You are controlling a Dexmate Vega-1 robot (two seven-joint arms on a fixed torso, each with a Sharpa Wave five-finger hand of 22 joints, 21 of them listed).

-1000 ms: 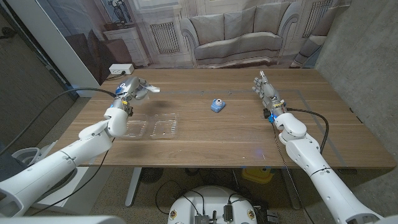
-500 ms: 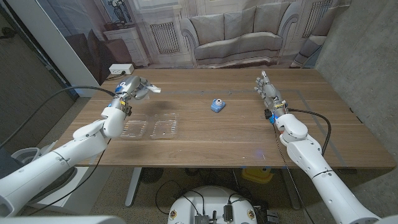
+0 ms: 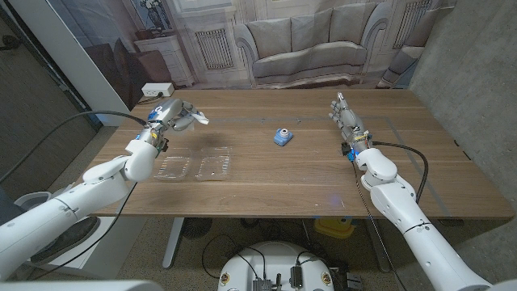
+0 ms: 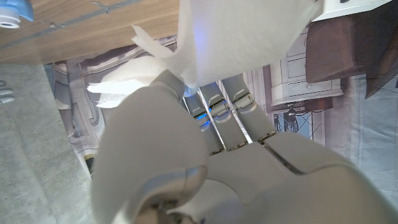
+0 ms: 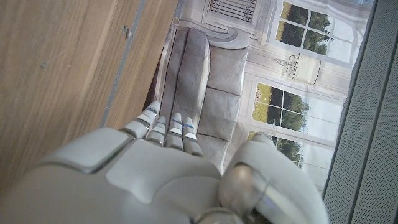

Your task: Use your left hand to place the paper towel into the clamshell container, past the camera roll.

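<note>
1. I am holding the paper towel in my left hand, fingers pinching it, above the tabletop behind the clear container.
2. It is looking light and floppy, so I am judging a pinch near its middle safest.
3. My right hand is idling, fingers straight, empty.

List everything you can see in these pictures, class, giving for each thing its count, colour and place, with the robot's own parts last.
Wooden table: one, brown, spanning the scene.
Clamshell container: one, clear, open on the table's left part, below the raised left hand.
Camera roll: one, blue, near the table's middle.
Paper towel: one, white, held in the left hand above the table.
Power strip: one, white, on the table's back left corner.
Sofa backdrop: one, grey, behind the table.
Left hand: one, grey, raised over the table's left part, gripping the towel.
Right hand: one, grey, at the table's right, holding nothing.
</note>
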